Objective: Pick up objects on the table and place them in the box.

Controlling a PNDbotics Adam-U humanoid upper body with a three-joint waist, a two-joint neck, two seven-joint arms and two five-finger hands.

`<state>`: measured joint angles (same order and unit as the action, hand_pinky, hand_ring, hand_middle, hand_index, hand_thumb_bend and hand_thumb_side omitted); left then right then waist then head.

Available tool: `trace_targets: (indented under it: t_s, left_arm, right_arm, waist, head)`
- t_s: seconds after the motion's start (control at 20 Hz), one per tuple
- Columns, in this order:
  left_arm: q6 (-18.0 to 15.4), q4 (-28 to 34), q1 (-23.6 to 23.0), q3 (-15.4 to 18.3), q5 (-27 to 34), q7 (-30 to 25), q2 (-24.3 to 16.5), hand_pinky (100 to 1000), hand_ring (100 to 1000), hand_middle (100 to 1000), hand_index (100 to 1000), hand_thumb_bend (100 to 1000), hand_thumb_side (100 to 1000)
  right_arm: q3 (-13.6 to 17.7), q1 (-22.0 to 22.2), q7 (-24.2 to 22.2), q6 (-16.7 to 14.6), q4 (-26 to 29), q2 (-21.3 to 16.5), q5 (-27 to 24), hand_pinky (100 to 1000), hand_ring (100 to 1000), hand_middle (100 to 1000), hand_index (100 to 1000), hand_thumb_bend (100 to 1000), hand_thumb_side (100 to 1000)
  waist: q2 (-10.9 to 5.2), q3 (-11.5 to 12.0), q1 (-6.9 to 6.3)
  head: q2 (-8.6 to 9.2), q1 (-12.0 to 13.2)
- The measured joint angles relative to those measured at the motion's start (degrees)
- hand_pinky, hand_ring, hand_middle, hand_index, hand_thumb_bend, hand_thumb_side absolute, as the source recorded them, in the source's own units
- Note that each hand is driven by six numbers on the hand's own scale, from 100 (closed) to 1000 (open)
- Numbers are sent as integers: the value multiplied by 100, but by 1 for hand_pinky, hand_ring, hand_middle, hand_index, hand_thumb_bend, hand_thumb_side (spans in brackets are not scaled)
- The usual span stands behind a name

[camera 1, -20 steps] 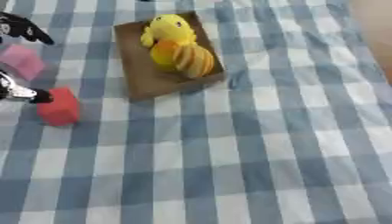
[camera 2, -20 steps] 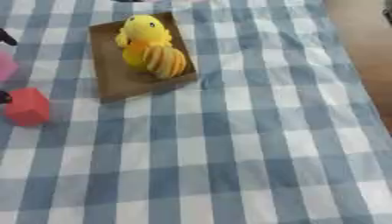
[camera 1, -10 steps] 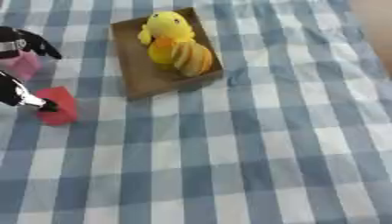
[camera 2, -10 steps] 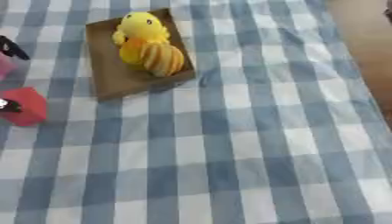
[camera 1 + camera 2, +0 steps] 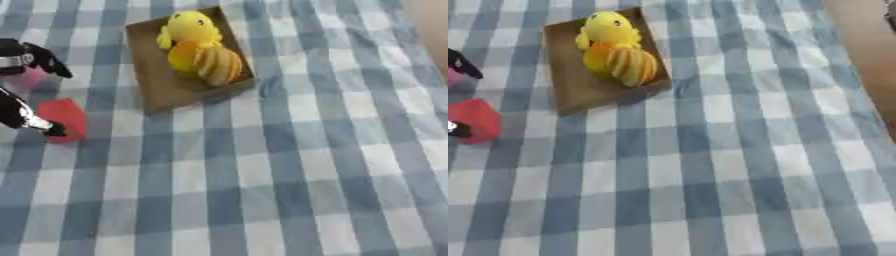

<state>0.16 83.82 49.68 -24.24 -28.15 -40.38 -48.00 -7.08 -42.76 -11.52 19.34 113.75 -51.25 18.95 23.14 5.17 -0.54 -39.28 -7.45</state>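
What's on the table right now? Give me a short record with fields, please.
surface: blue and white checked cloth
box: brown cardboard box, far left of centre
in box: yellow plush duck, orange striped object
outside box: red object, pink object beyond it
left hand: at the left edge, fingertip at the red object
right hand: not in view

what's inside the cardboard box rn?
In the box: a yellow duck toy and a yellow-orange striped object against it. The box floor beneath them is covered.
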Motion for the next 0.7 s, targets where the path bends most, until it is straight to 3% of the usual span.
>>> trace_targets:
  t_s: [0.7]
  left_arm:
    - [-74, -300, -84, -67, -654, 93, -16, 880, 834, 751, 832, 657, 470]
  right_arm:
    - [2, 100, 30, 48, 0, 25, -43, 790, 752, 708, 812, 100, 631]
  waist:
    - [43, -23, 23]
  head:
    - [0, 1]
